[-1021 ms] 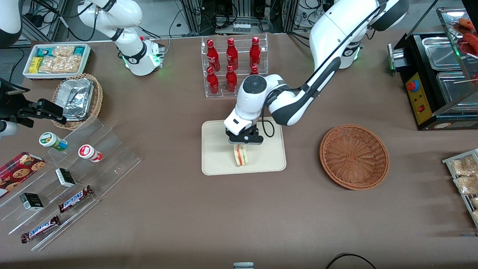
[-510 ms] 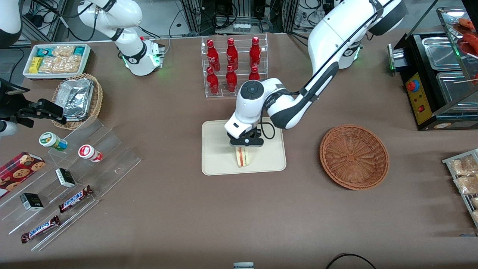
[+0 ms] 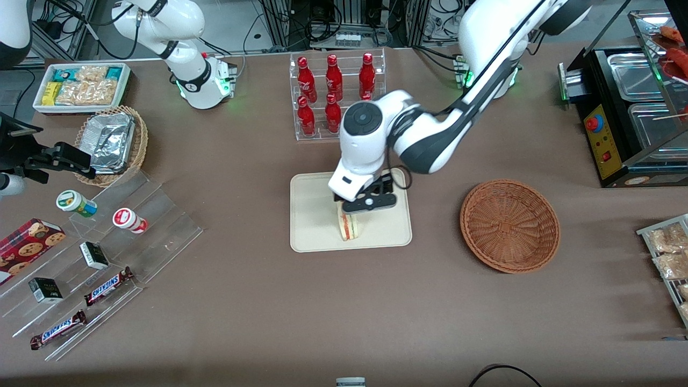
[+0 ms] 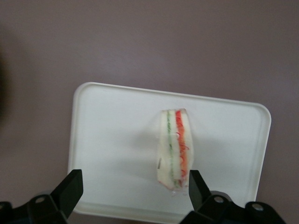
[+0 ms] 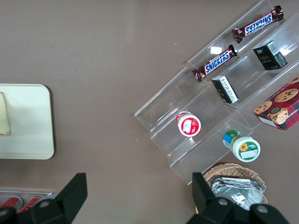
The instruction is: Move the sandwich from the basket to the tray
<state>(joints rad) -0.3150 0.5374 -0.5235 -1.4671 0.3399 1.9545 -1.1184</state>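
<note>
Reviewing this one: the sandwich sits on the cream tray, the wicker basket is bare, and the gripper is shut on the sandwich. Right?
Not quite. The gripper is open above the sandwich, its fingers clear of it, as the left wrist view shows. The sandwich does sit on the tray, and the basket is bare.

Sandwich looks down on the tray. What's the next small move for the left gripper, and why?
Probably lift the gripper straight up and clear. The sandwich lies on the tray, the fingers are spread wide apart from it, and the basket holds nothing, so only the retreat seems left.
</note>
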